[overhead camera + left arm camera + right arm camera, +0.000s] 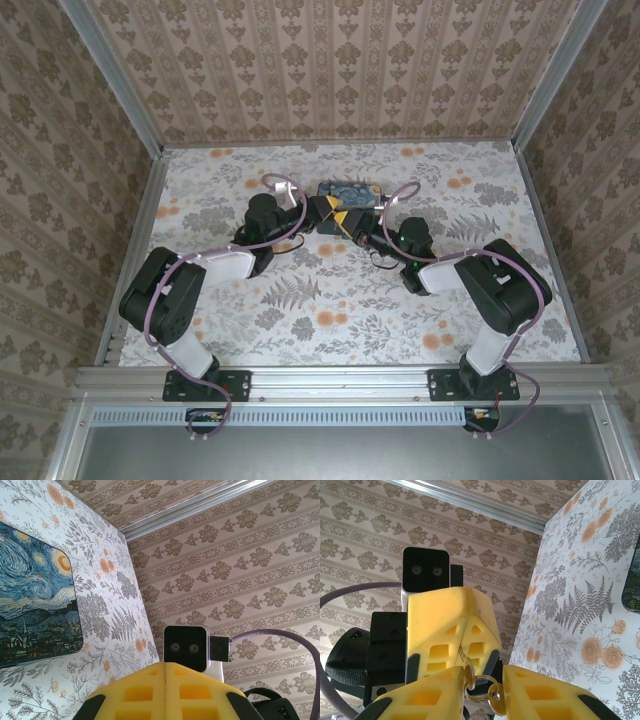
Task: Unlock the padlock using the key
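Yellow left gripper (461, 647) shut, seemingly on the key ring; right gripper (481, 680), lower centre, slightly parted round the key (495, 702), hold unclear; align squarely before turning.

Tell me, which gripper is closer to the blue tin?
Left. The left gripper is by the blue tin's near-left corner; the right gripper faces it, slightly farther from the tin.

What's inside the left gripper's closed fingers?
A metal ring and small key hang out below the left gripper, between the right gripper's fingers. Whatever the yellow pads pinch is covered.
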`<action>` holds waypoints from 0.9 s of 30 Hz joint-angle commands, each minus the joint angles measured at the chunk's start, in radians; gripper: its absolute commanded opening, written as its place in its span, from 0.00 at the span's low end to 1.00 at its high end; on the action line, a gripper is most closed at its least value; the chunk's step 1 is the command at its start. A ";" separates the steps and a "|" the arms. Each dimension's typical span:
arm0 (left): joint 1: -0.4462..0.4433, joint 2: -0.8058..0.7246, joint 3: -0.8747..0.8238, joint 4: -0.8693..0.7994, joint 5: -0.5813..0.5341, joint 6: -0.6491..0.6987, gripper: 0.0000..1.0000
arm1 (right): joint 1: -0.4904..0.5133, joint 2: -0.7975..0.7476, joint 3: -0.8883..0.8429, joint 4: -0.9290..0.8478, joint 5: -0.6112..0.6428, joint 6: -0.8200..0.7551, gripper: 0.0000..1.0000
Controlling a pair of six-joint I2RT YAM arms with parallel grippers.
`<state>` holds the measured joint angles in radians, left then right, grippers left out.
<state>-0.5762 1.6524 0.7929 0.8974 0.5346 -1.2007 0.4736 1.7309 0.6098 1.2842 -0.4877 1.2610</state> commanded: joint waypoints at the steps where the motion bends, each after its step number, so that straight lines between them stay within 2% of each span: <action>1: -0.007 0.012 0.005 0.051 -0.002 -0.008 0.00 | -0.006 0.015 0.021 0.040 0.021 0.005 0.27; 6: -0.008 0.014 -0.004 0.057 -0.004 -0.011 0.00 | -0.009 0.012 0.026 0.038 0.026 0.006 0.31; 13: -0.010 0.016 -0.006 0.060 -0.007 -0.012 0.00 | -0.009 0.015 0.039 0.040 0.022 0.014 0.29; 24: -0.016 0.026 -0.012 0.074 -0.014 -0.018 0.00 | -0.010 0.012 0.038 0.040 0.026 0.014 0.14; 27: -0.016 0.025 -0.022 0.081 -0.021 -0.023 0.00 | -0.012 0.012 0.035 0.038 0.033 0.016 0.06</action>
<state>-0.5827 1.6695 0.7883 0.9321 0.5175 -1.2118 0.4664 1.7309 0.6273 1.2839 -0.4755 1.2800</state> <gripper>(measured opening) 0.042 0.141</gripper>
